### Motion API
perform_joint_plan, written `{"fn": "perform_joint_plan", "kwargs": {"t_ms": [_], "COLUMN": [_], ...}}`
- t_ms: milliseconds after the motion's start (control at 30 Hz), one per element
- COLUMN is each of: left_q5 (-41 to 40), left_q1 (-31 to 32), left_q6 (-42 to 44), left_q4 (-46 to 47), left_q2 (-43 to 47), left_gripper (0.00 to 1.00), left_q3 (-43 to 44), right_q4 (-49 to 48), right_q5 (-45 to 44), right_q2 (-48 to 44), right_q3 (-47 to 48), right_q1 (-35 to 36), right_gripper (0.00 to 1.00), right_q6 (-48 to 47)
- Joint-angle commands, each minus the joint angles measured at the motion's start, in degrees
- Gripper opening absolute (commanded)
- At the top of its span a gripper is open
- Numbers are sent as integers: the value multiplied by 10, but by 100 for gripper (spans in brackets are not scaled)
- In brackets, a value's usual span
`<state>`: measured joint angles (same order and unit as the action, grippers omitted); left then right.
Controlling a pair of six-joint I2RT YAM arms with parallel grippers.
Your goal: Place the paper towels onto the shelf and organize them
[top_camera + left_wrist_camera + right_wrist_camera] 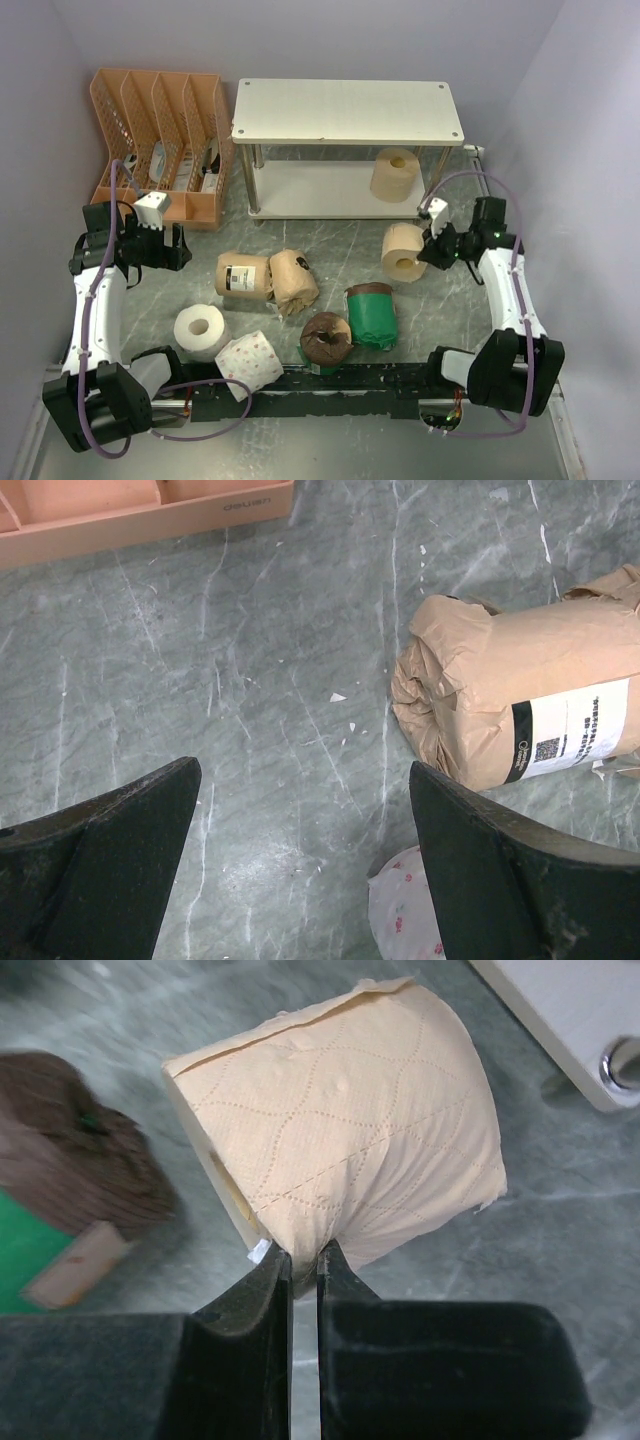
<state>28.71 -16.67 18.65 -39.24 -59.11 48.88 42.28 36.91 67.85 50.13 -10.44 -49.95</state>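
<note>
**Right arm has a tan roll pinched by its edge, shelf just ahead**

The right gripper [300,1260] is clamped on a bare tan roll [350,1130], its fingers nearly together on the paper wall at the roll's open end. From above, the roll lies just in front of the shelf [348,108], near its right front leg. Whether it is off the table cannot be told. Another tan roll [395,173] sits on the lower board, apparently on end.

The left gripper [303,780] hangs with its fingers spread wide and holds nothing. It is above bare table beside a paper-wrapped roll [520,700], with a dotted roll [405,910] just below.

The hold is thin, a few layers of soft paper, so the lift probably wants to be slow and level, since a swinging roll could tear free or unwind. The likely path is low and forward, over the lower board's front edge and under the top board. Setting it down just beside the shelved roll would keep a tidy row. Six more rolls wait on the table, so space should be saved.
</note>
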Motion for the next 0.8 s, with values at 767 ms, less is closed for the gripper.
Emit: {"fn": "perform_joint_plan", "kwargs": {"t_ms": [767], "left_q5": [-44], "left_q1": [-18], "left_q6": [-23], "left_q4": [19], "left_q2": [-17], "left_gripper": [97], "left_q3": [3], "right_q4": [367], "right_q5": [562], "right_q2": [331], "right_q3": [321], "right_q1": [26], "right_gripper": [0], "right_q6": [21]}}
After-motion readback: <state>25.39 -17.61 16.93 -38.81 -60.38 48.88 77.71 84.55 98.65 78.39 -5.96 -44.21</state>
